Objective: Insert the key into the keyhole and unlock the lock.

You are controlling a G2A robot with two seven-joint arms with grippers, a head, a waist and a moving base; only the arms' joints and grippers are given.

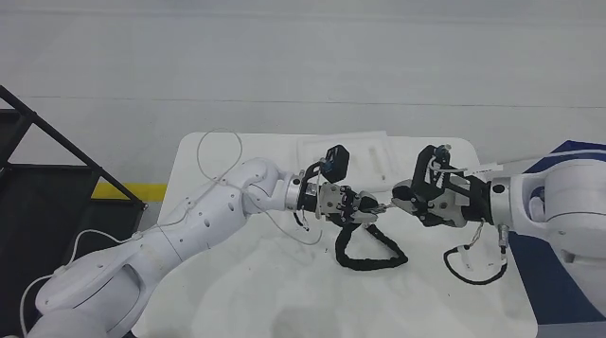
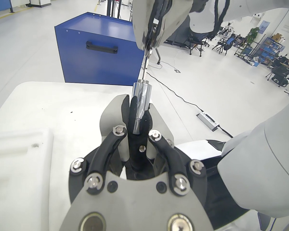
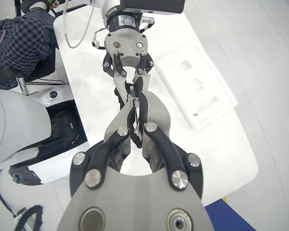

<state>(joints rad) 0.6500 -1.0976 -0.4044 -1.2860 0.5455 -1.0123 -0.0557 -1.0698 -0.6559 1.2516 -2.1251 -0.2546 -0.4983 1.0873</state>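
Over the table (image 1: pixel 284 281), left claw (image 2: pixel 137 108) pinches the lock (image 2: pixel 142 94); right claw (image 3: pixel 136 104) pinches the key (image 2: pixel 145 69) touching it.

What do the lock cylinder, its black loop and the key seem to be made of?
The lock cylinder: probably polished metal, chrome-like; it shows bright mirror reflections.
The black loop: seems a cable in a matte fabric or rubber sleeve; it bends softly without shine.
The key: thin, likely metal, grey and slightly shiny; too small to be sure.
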